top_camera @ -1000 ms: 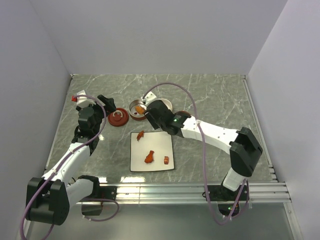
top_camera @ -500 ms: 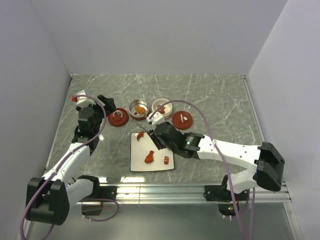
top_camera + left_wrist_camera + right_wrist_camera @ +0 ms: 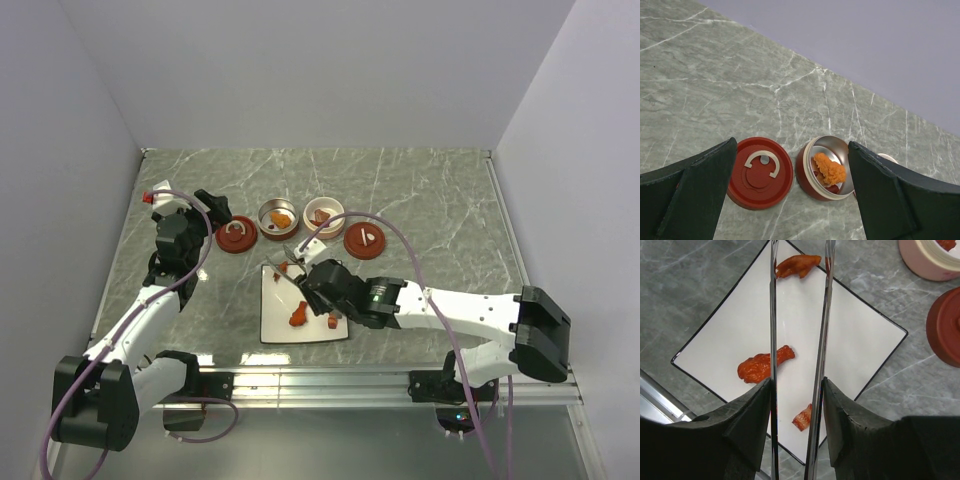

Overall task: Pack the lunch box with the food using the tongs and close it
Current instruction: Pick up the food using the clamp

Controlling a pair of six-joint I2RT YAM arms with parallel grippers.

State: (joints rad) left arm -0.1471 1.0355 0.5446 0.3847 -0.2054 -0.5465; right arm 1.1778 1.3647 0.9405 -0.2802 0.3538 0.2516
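My right gripper [image 3: 797, 385] is shut on the tongs [image 3: 772, 315], whose two slim metal arms stand apart and reach over the white plate [image 3: 860, 330]. Three food pieces lie on it: one by the tong tips [image 3: 797, 265], a red chunk [image 3: 765, 365], and a small bit [image 3: 802, 417]. In the top view the right gripper [image 3: 325, 285] hangs over the plate [image 3: 275, 300]. The lunch box is two open round pots: a steel one [image 3: 815, 175] holding orange food [image 3: 830, 170], and a pink one [image 3: 322, 213] with food inside. My left gripper [image 3: 790, 150] hovers open to the left of the steel pot.
One red lid with a white handle [image 3: 760, 172] lies left of the steel pot. A second red lid [image 3: 364, 240] lies right of the pink pot. The right arm's purple cable [image 3: 400, 245] arcs over the table. Walls close in on three sides.
My right arm has swung back from the pots toward me, bringing the tongs down over the plate. The left arm has not moved.
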